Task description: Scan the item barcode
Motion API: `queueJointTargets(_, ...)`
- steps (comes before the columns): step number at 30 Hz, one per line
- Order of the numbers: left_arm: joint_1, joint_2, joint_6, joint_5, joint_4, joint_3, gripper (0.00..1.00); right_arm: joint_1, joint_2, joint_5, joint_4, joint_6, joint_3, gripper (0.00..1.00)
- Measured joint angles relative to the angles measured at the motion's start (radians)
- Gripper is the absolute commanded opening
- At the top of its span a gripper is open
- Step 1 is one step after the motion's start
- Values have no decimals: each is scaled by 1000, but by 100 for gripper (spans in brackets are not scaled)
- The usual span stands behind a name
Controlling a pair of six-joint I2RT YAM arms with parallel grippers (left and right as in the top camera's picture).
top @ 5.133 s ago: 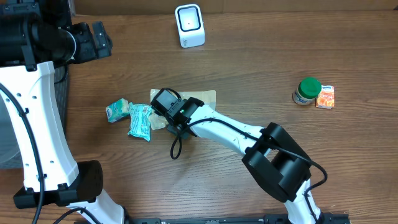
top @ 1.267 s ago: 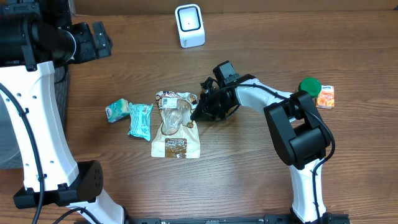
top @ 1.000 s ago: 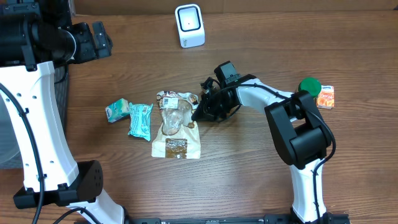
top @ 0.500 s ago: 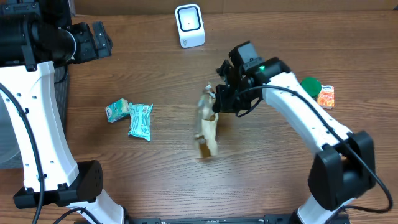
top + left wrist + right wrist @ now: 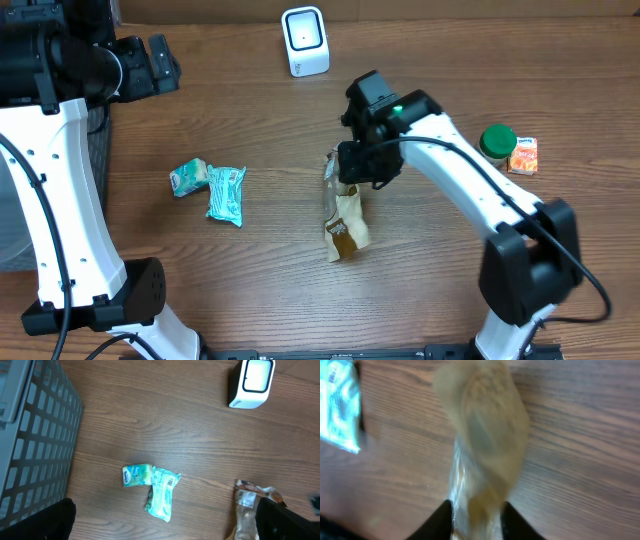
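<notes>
Overhead, frame centre: right gripper [image 5: 350, 178] hangs over a bag [image 5: 345, 215], fingers straddling its top; clamped or not, unclear. Left gripper [image 5: 162, 529] holds its fingers wide apart.

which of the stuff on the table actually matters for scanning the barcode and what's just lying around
For the job:
- brown snack bag, hanging at the right hand
- white scanner

Just lying about:
- small teal packet
- longer teal packet
- green-lidded jar
- orange packet
- grey basket
</notes>
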Motion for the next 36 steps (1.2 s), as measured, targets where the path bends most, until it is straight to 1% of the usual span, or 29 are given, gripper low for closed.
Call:
queueJointTargets(1,0,0,0,0,0,0,100,7,24,-4,17,5,0,53)
queueJointTargets(3,0,0,0,0,0,0,99,23,74,-12,47,4,0,54)
queueJointTargets(5,0,0,0,0,0,0,100,41,136,-29,72,5,0,48)
queueJointTargets(8,0,0,0,0,0,0,100,58,208,-59,96,0,0,32)
queueJointTargets(9,0,0,0,0,0,0,100,58,218,-69,100,0,0,30)
queueJointTargets(11,0,0,0,0,0,0,99,58,227,-81,110,6,0,30)
queueJointTargets(12,0,0,0,0,0,0,100,58,227,-85,116,6,0,32)
queueJointTargets(17,0,0,0,0,0,0,100,50,227,-87,130,-27,0,49)
queueJointTargets(20,0,0,0,0,0,0,100,31,227,-89,122,-68,11,61)
queueJointTargets(22,0,0,0,0,0,0,100,10,227,-90,122,-99,28,72)
queueJointTargets(23,0,0,0,0,0,0,100,-5,227,-93,125,-117,39,75)
queueJointTargets(26,0,0,0,0,0,0,100,-60,227,-139,155,-194,60,80)
queueJointTargets(27,0,0,0,0,0,0,100,-77,227,-164,163,-226,62,81)
queueJointTargets(31,0,0,0,0,0,0,99,-140,229,-282,190,-346,62,81)
queueJointTargets(34,0,0,0,0,0,0,100,-144,245,-340,206,-391,63,80)
queueJointTargets(36,0,0,0,0,0,0,100,-134,276,-386,211,-422,64,78)
